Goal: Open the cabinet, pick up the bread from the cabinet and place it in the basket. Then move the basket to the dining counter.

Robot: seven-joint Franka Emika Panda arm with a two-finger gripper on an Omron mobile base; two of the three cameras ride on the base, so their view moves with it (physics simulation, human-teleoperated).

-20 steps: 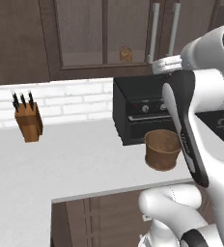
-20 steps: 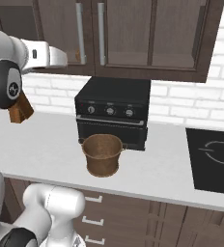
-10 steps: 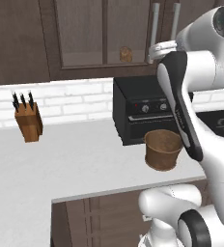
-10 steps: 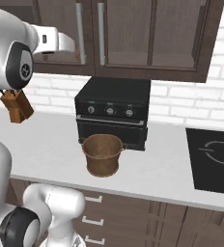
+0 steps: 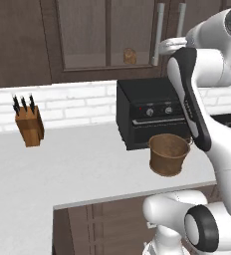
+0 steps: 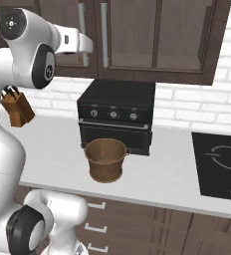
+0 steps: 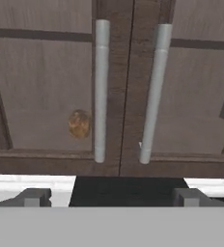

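Jaws apart, our gripper (image 7: 112, 198) faces the dark brown glass-panelled cabinet (image 7: 46, 87); we judge its rigid grey bar handle (image 7: 101, 91) the grasp point.

The left base view looks forward and down from behind the arm's left, the right base view from behind its right. Both stand well back and share the white surface (image 5: 82, 164), the black oven (image 5: 152, 117), the basket (image 6: 105, 159) before it and the cabinet (image 6: 137, 35) above. The hand view faces the closed cabinet doors squarely, near, with the two bar handles (image 7: 101, 89) upright at its centre.
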